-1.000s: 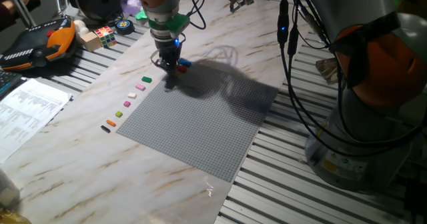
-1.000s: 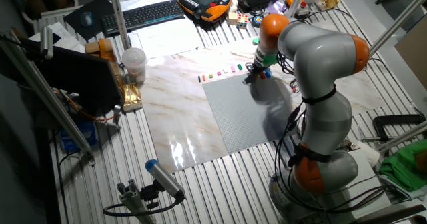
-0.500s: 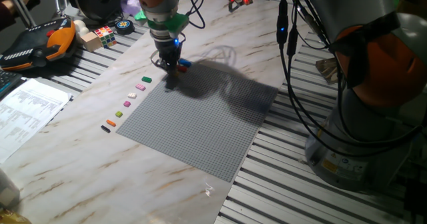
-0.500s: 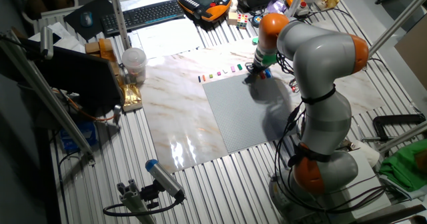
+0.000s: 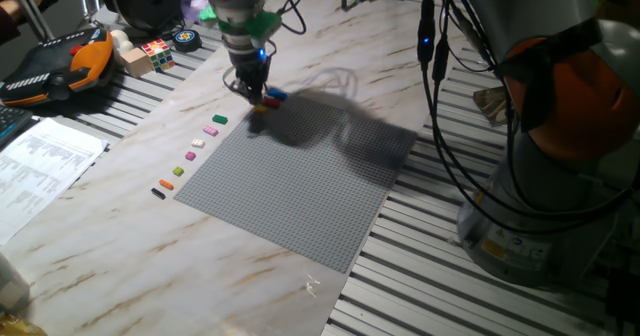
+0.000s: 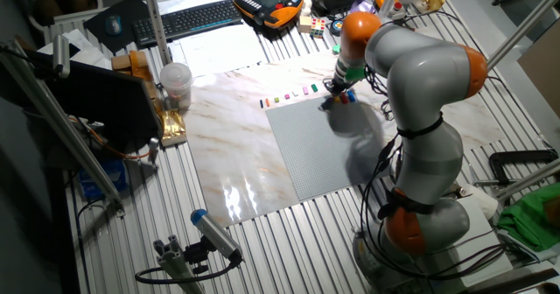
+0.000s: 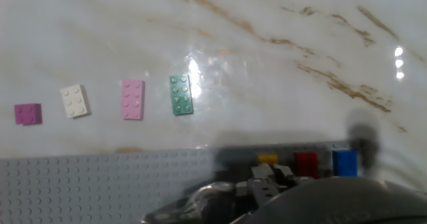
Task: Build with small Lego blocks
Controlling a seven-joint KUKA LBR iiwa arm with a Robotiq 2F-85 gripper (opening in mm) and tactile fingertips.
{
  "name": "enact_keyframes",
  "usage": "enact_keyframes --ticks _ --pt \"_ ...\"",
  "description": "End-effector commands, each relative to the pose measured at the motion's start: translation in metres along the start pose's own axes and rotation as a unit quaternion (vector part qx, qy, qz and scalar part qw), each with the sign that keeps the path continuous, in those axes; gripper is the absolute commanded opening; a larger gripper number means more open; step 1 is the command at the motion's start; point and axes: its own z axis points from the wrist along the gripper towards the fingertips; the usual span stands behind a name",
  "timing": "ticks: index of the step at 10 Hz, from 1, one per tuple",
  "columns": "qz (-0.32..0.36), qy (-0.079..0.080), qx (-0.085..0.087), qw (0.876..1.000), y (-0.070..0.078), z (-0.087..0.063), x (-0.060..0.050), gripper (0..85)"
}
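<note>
Gripper (image 5: 253, 88): hangs just above the far corner of the grey baseplate (image 5: 300, 176), fingers pointing down over the bricks there. I cannot tell from where I stand whether the fingers are parted or closed, but nothing sits between them; the hand view shows only a dark blur of the fingertips at its bottom edge.

Bricks at the corner: a yellow brick (image 7: 267, 159), a red brick (image 7: 307, 164) and a blue brick (image 7: 345, 163) sit side by side in a row on the baseplate edge, directly under the hand. In the fixed view the blue one (image 5: 277, 95) pokes out at about 3 o'clock from the fingers.

Loose row on the marble table (image 5: 120, 226): from the hand view, a green brick (image 7: 180, 95), then at its 9 o'clock a pink brick (image 7: 132, 99), a white brick (image 7: 74, 101) and a purple brick (image 7: 28, 114), each apart from its neighbour, all off the baseplate.

Row's end: an orange brick (image 5: 166, 184) and a black brick (image 5: 158, 192) lie beside the baseplate's near-left edge.

Elsewhere: a multicoloured puzzle cube (image 5: 155, 52) sits well away at 10 o'clock from the gripper.
</note>
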Motion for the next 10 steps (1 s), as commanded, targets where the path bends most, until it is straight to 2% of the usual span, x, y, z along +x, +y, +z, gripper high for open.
enact_keyframes --ticks 1,4,6,8,10 --pt "-0.001 0.0 -0.001 1.0 0.0 -0.01 -0.001 0.7" --pt "-0.004 -0.001 0.013 1.0 0.012 -0.041 -0.006 0.7" --pt "-0.007 -0.003 0.02 1.0 0.022 -0.059 -0.004 0.7" --pt "-0.009 0.002 0.019 1.0 0.03 -0.075 -0.003 0.7" --pt "-0.009 -0.004 0.028 1.0 0.041 -0.084 0.002 0.7"
